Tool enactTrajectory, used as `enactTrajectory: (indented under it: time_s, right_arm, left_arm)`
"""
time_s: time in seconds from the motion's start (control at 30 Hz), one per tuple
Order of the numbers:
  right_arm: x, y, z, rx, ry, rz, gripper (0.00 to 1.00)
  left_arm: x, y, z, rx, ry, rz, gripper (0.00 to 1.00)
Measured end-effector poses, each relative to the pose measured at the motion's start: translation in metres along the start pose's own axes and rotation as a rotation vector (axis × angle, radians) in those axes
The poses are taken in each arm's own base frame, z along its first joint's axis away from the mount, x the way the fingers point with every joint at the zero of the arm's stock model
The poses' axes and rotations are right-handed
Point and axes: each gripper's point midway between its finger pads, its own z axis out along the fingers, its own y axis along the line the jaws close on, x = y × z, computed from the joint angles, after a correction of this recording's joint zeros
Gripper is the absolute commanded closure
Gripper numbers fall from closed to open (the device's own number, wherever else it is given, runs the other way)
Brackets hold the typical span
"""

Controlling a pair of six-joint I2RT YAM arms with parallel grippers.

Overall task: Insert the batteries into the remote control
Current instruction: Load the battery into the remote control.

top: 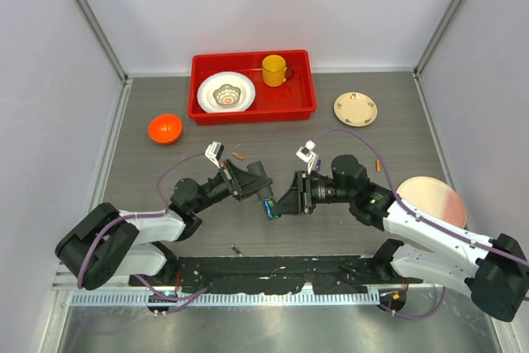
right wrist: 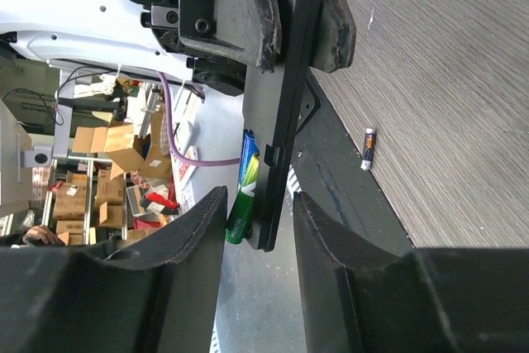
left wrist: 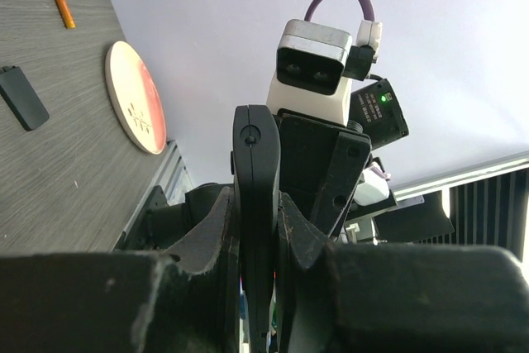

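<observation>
My left gripper (top: 254,179) is shut on the remote control (top: 264,191), which it holds off the table, edge-on between its fingers (left wrist: 254,204). A green battery (right wrist: 244,204) and a blue battery (right wrist: 250,159) sit in the open compartment at the remote control's (right wrist: 285,105) free end. My right gripper (right wrist: 256,225) is open and straddles that end, its left pad right next to the green battery. Loose batteries lie on the table: an orange one (top: 239,155), another orange one (top: 379,165) and a dark one (top: 235,249). The left wrist view shows an orange battery (left wrist: 64,10).
A red tray (top: 307,88) at the back holds a white bowl (top: 226,92) and a yellow mug (top: 274,70). An orange bowl (top: 164,128), a cream plate (top: 355,108) and a pink plate (top: 431,202) stand around. A small flat black piece (left wrist: 23,97) lies on the table.
</observation>
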Motion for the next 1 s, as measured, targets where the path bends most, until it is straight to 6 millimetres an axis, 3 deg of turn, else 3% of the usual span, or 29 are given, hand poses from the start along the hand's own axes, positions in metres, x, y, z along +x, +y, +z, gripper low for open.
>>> enactTrajectory:
  time_s: [0.37,1.0]
  right_arm:
    - [0.0007,-0.0027,0.0040,0.001,0.012,0.031,0.75]
    - [-0.0023,-0.0040,0.0106,-0.004,0.012,0.098,0.82]
  left_arm:
    - [-0.0014,0.0005,-0.0005,0.000,-0.004,0.028,1.00]
    - [-0.0040,0.0003,-0.0025,0.001,-0.018,0.037,1.00]
